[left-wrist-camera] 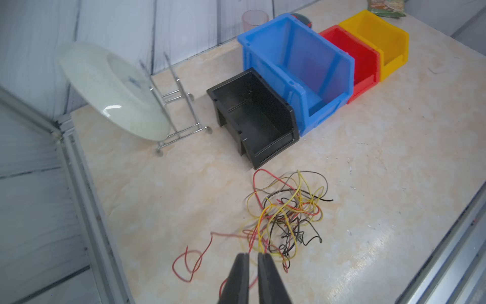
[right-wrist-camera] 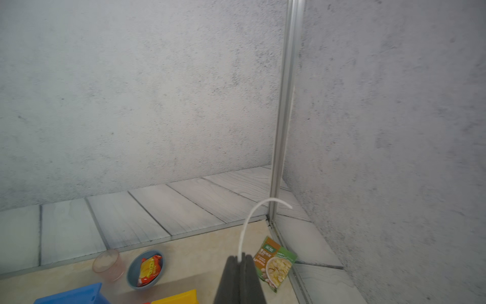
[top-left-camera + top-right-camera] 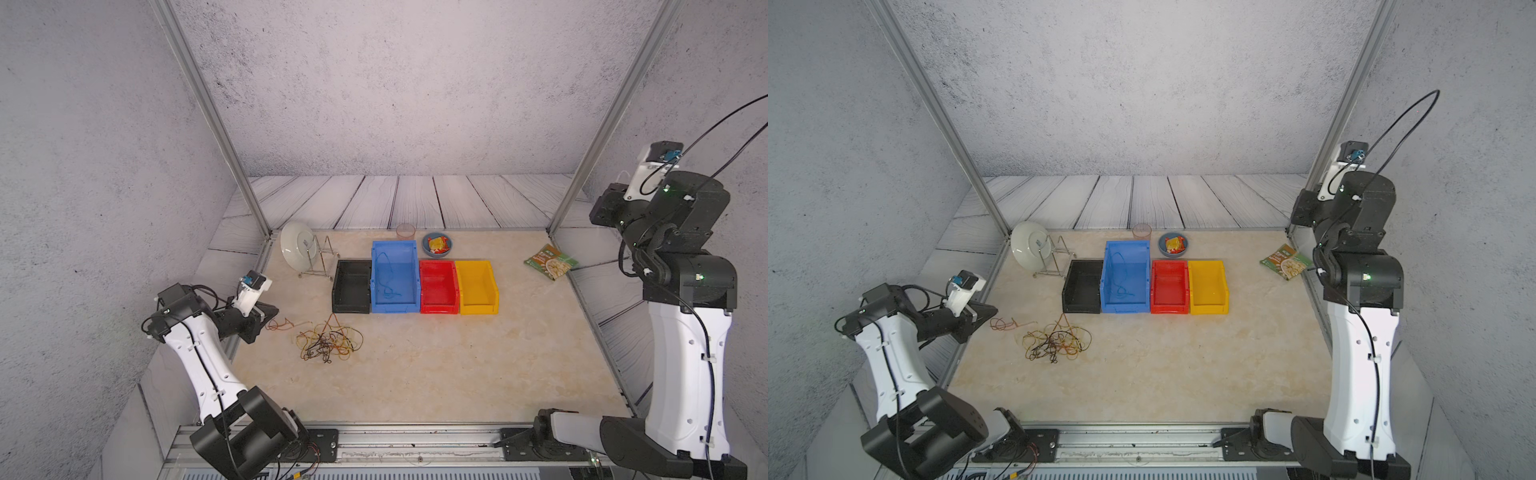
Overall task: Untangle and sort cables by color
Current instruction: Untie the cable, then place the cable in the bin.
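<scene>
Left wrist view: the black left pincer (image 1: 253, 254) hovers well above the beige marble-patterned surface (image 1: 157, 200). Its two fingers are parted by a narrow gap, and its tips show against the near edge of a tangled heap of thin yellow, red and black cables (image 1: 286, 210). One loose red cable (image 1: 194, 260) loops on the surface just beside the heap and runs under the fingers without touching them.

In both top views the heap lies in front of a row of four open plastic bins set side by side: a black bin (image 3: 351, 308), a larger blue bin (image 3: 395, 308), a red bin (image 3: 439, 309) and a yellow bin (image 3: 478, 309). A thin blue cable (image 3: 388, 282) lies inside the blue bin.

The right arm is folded high at the surface's right edge, well apart from the cables. In the right wrist view the right pincer (image 2: 241, 256) is closed, pinching a thin white strand (image 2: 252, 213) that curves upward from its tips. A white plate (image 3: 295, 249) leans in a wire rack (image 3: 322, 262) beside the black bin.
</scene>
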`<state>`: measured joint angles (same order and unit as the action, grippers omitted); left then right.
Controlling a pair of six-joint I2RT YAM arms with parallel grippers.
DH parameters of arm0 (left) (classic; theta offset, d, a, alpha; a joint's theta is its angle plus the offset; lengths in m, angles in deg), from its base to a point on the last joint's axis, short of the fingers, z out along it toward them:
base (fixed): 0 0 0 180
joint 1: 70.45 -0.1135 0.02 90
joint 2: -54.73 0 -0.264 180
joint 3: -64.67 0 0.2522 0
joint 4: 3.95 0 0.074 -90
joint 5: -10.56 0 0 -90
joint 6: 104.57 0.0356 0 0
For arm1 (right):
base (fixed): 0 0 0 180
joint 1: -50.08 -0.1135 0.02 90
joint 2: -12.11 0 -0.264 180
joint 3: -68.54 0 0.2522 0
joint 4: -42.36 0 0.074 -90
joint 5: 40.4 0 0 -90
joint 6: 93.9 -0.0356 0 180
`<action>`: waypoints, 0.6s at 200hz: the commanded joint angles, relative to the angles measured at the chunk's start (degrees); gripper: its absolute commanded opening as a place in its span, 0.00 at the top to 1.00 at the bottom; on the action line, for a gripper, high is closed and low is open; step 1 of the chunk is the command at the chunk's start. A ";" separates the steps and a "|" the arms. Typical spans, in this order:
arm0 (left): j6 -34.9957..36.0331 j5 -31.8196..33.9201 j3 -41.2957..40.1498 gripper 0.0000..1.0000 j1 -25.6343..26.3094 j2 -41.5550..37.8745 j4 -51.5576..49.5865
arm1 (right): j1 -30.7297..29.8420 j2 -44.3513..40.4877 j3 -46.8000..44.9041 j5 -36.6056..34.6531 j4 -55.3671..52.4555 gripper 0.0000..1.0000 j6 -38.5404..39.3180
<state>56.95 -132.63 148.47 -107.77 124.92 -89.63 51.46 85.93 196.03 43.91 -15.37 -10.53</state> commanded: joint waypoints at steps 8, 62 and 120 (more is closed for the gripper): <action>-3.99 0.38 0.94 0.75 7.19 -1.00 -1.88 | -2.46 2.31 3.05 10.07 0.06 1.00 -2.47; -9.00 -1.57 7.07 0.38 13.52 -0.72 -3.23 | -6.85 9.03 14.28 15.03 -1.68 1.00 -2.49; -19.42 -5.68 8.55 0.36 15.20 0.13 1.82 | -7.53 18.38 27.16 16.06 -1.53 1.00 -3.91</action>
<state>43.34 -135.41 157.60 -93.50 124.57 -89.78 44.03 100.73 219.22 58.24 -17.01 -12.89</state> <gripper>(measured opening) 0.644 0.039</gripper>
